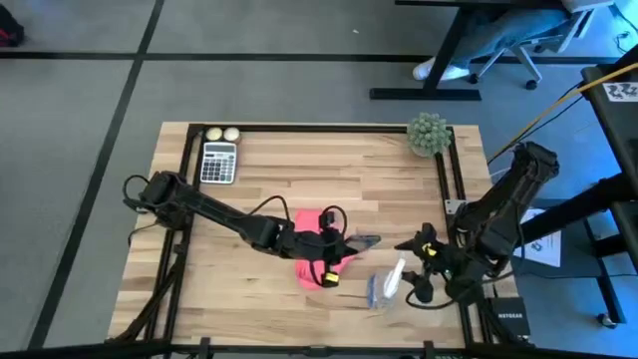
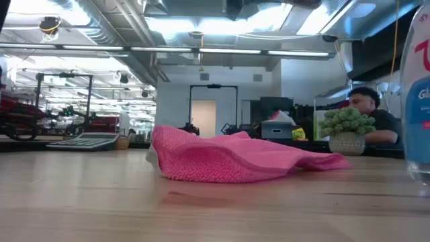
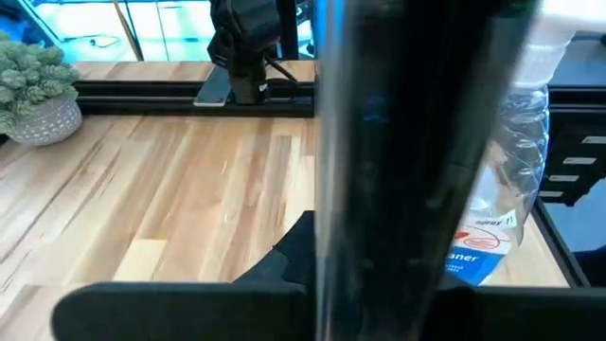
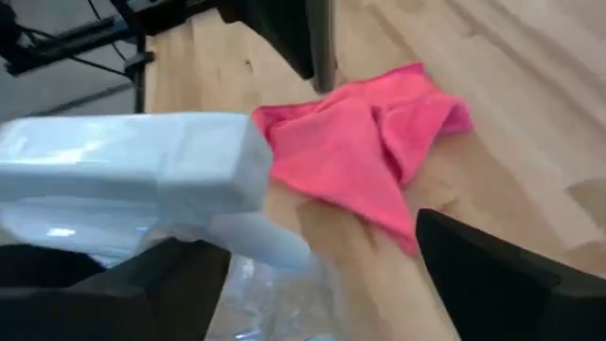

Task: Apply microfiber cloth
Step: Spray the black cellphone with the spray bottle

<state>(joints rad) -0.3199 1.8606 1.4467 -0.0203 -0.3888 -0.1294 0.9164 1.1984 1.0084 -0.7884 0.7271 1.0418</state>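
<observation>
One desk (image 1: 299,165), wood-topped. Two arms, two grippers: left gripper (image 1: 344,246) over cloth, right gripper (image 1: 414,269) at spray bottle. One pink microfiber cloth (image 1: 317,261), bunched. One clear-and-blue spray bottle (image 1: 391,281). One calculator (image 1: 218,163). Two small pale balls (image 1: 222,134) side by side above calculator. One potted plant (image 1: 428,135) at desk's far corner. One person (image 2: 366,117) seated in room behind, seen in low view.
</observation>
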